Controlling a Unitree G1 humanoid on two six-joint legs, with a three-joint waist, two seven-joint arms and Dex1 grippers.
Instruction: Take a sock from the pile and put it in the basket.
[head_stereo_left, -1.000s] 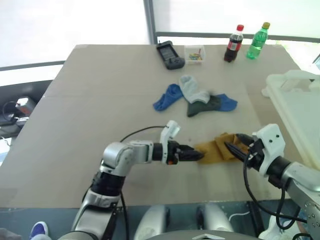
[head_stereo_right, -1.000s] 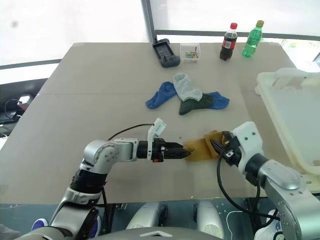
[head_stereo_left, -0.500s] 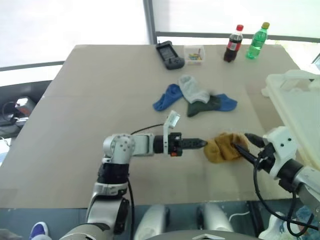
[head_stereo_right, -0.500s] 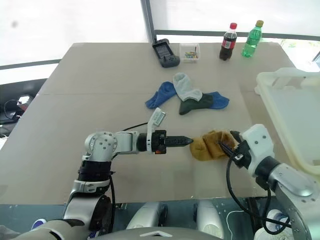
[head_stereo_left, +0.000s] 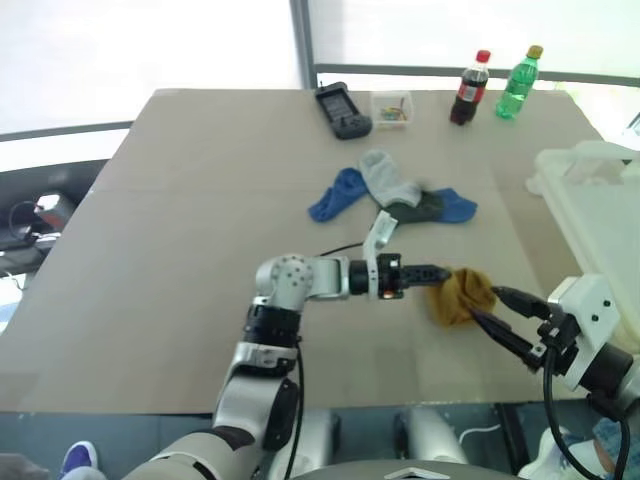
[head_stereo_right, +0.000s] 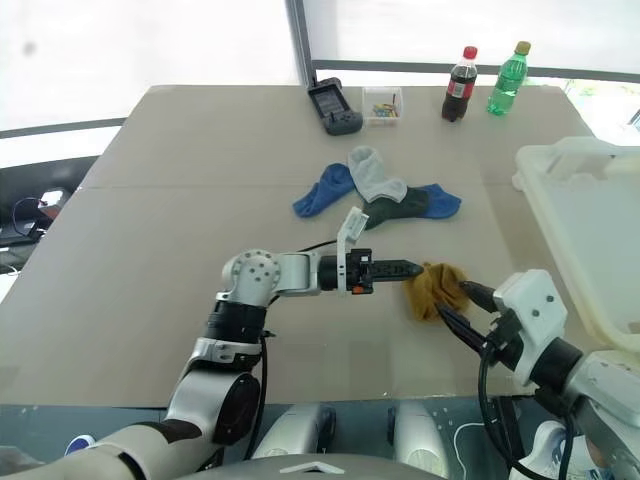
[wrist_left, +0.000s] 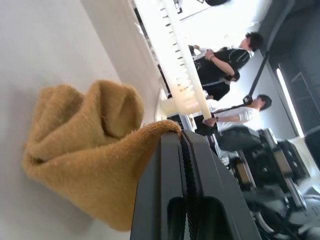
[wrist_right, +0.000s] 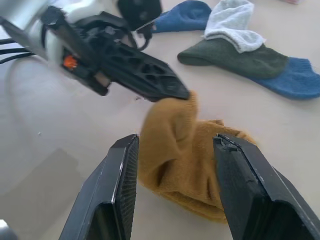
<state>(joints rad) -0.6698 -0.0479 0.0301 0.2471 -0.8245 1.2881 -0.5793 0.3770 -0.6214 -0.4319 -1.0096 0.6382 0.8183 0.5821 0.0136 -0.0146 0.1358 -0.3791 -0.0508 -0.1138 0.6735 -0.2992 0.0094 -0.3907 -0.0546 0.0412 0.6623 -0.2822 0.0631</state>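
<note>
- Left gripper (head_stereo_left: 443, 272) reaching level across the worktop (head_stereo_left: 180, 230), fingers clamped together on an edge of the mustard sock (head_stereo_left: 461, 296).
- Sock bunched, lower part resting on worktop, well apart from the pile (head_stereo_left: 392, 196).
- Right gripper (head_stereo_left: 508, 324) at the sock, fingers (wrist_right: 116, 190) part open on either side of it, holding nothing.
- Pile: blue, pale grey, dark green socks, mid-worktop.
- Basket (head_stereo_left: 600, 215) at right edge of worktop.
- Two bottles (head_stereo_left: 495, 84), small clear box (head_stereo_left: 390, 108), dark device (head_stereo_left: 342, 110) along far edge.
</note>
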